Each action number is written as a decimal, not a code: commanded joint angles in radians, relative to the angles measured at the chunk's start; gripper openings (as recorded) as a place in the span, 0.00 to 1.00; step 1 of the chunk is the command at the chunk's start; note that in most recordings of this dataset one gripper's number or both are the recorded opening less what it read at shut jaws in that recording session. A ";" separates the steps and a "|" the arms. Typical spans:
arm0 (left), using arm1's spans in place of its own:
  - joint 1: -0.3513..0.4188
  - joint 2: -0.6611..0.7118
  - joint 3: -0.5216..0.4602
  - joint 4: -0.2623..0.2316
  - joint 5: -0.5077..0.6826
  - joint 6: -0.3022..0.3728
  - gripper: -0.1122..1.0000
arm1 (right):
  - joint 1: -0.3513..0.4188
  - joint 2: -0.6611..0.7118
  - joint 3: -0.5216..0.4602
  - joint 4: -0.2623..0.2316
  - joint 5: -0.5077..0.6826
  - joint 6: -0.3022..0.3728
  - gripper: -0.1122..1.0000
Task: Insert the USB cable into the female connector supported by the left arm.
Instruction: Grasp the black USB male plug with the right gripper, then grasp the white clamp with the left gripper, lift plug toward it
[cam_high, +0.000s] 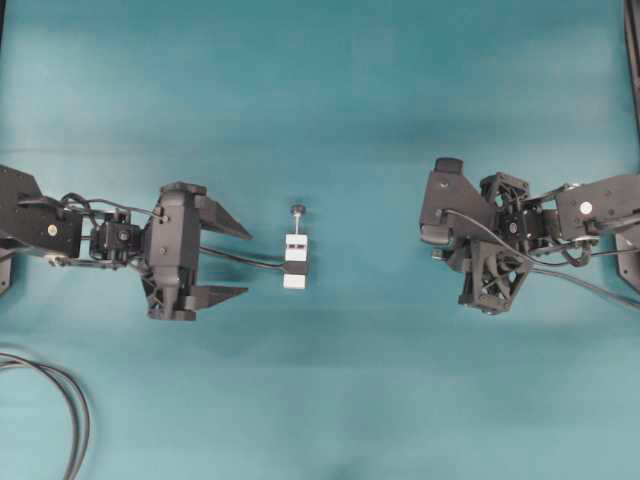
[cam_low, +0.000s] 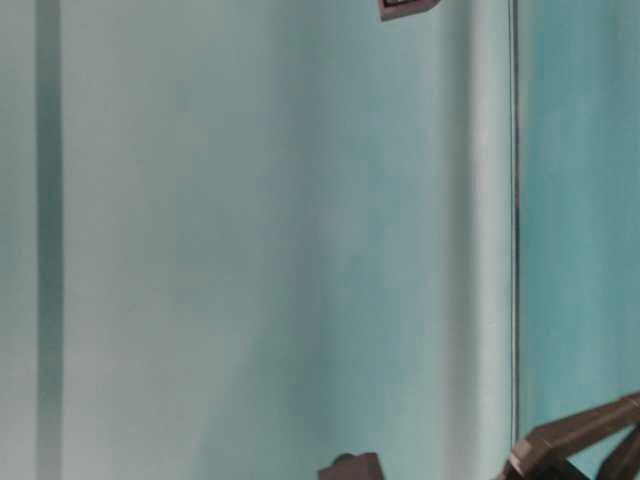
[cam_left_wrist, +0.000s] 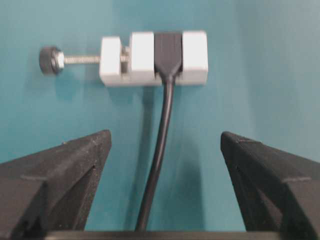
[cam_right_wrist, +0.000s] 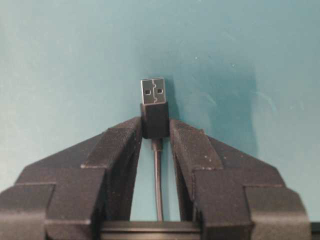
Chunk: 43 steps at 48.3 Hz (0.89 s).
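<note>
Black fingertips (cam_right_wrist: 150, 132) of my right gripper (cam_right_wrist: 155, 131) fill the bottom of the right wrist view, pressed against both sides of the dark plug of the USB cable (cam_right_wrist: 154, 117); its metal tip juts out past them over bare teal, and the thin lead trails back between the fingers. From overhead, that gripper sits at the right side of the table (cam_high: 330, 90), with a broad stretch of uncovered teal between it and the white block (cam_high: 295, 262) near the middle.

My left gripper (cam_left_wrist: 165, 145) stands spread as wide as it goes, holding nothing. In the left wrist view its two pointed prongs (cam_left_wrist: 75, 165) flank the black cable fixed to the block (cam_left_wrist: 160, 165) without touching it, teal showing on either side. The block lies just beyond the prong tips, and the female connector (cam_left_wrist: 168, 50) is clamped in it. A screw with a dark knob (cam_left_wrist: 50, 60) sticks out from one end of the block.

Thicker black cables (cam_high: 60, 400) loop at the lower left edge of the overhead view, well apart from the block. The table-level view shows only blurred teal and dark parts at its top and bottom edges.
</note>
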 joint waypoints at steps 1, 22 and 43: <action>-0.002 0.006 -0.005 0.000 -0.018 -0.008 0.96 | 0.018 -0.003 -0.020 0.000 -0.006 0.002 0.34; 0.000 0.101 -0.012 0.000 -0.184 -0.018 0.96 | 0.038 -0.002 -0.114 -0.054 0.064 -0.008 0.33; 0.026 0.141 -0.028 0.000 -0.273 -0.014 0.95 | 0.038 0.089 -0.293 -0.124 0.219 -0.011 0.33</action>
